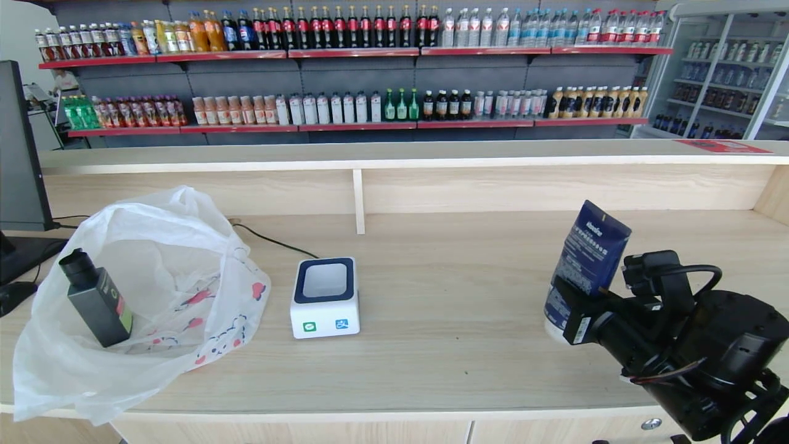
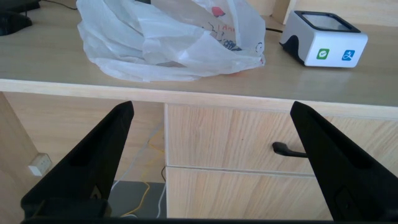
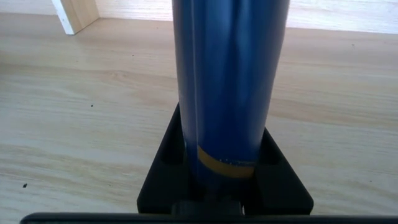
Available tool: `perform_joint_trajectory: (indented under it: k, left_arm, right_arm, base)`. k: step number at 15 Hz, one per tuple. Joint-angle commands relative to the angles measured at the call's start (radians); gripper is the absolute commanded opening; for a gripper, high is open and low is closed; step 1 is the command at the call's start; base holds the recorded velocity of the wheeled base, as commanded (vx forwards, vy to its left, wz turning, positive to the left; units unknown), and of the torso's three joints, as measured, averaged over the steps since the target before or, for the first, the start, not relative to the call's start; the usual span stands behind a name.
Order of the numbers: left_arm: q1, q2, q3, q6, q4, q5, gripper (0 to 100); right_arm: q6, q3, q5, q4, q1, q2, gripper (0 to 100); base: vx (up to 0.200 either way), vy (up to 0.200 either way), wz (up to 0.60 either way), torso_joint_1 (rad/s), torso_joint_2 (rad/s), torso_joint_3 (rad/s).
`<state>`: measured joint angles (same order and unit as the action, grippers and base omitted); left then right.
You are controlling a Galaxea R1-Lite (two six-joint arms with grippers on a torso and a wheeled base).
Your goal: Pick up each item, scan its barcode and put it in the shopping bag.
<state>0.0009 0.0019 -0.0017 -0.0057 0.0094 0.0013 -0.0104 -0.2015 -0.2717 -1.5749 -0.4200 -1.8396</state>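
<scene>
The left hand (image 2: 211,115) is wide open in front of the bench (image 1: 456,357), higher than its top. The right hand (image 1: 566,311) clamps the blue pouch (image 1: 590,256) low, upright at the bench's right side. It looks soft, light and slick, so its fuller base suits gripping best.

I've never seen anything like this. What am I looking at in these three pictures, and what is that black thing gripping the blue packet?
This is a two-armed robot at a shop counter. The wide picture comes from a camera on its head. The other two come from cameras on its wrists, each looking along that arm's claw. On the counter are a white plastic shopping bag with a dark boxy item inside, and a small white barcode scanner. The black thing is the right gripper, shut on a blue pouch that it holds upright. The left gripper is open and empty, in front of the counter, higher than its top.
</scene>
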Motion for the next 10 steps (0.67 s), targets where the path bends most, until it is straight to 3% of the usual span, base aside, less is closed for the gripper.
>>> perform_joint_trajectory:
  k: [1, 3, 4, 10]
  left_arm:
    - [0.001, 0.000, 0.000, 0.000, 0.000, 0.000, 100]
    - [0.001, 0.000, 0.000, 0.000, 0.000, 0.000, 100]
    - [0.001, 0.000, 0.000, 0.000, 0.000, 0.000, 100]
    - [0.001, 0.000, 0.000, 0.000, 0.000, 0.000, 100]
  right_arm:
    - [0.000, 0.004, 0.000, 0.004, 0.000, -0.004, 0]
    - [0.000, 0.007, 0.000, 0.004, -0.002, -0.003, 0]
    - [0.000, 0.014, 0.000, 0.004, 0.000, 0.000, 100]
    - [0.000, 0.010, 0.000, 0.004, 0.000, 0.003, 100]
  base:
    - [0.000, 0.000, 0.00, 0.000, 0.00, 0.000]
    - [0.000, 0.000, 0.00, 0.000, 0.00, 0.000]
    - [0.000, 0.000, 0.00, 0.000, 0.00, 0.000]
    - [0.000, 0.000, 0.00, 0.000, 0.00, 0.000]
